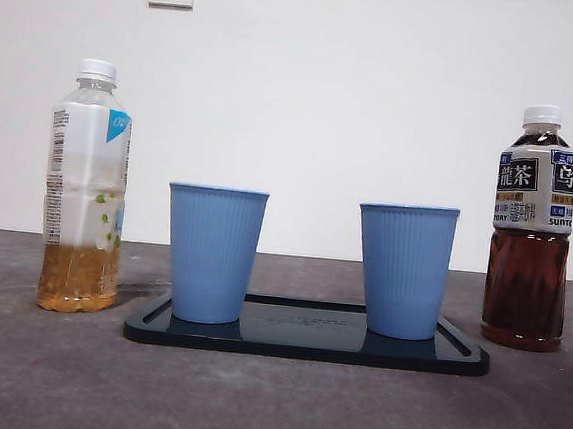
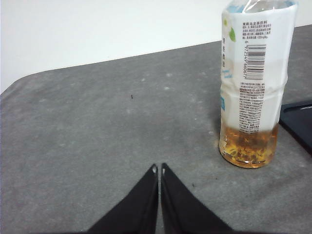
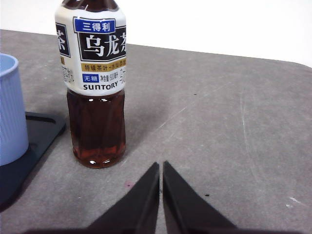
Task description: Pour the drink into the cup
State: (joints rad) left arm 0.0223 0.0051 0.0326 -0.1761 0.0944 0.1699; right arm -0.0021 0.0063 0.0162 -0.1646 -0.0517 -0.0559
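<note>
Standing near the right claw: tea bottle.

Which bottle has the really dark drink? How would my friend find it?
Find the black tray holding two blue cups in the middle of the grey table. The oolong tea bottle stands just off one end, beside a cup. Its tea is dark brown and fuller, while the bottle at the other end holds only a little pale golden drink.
</note>
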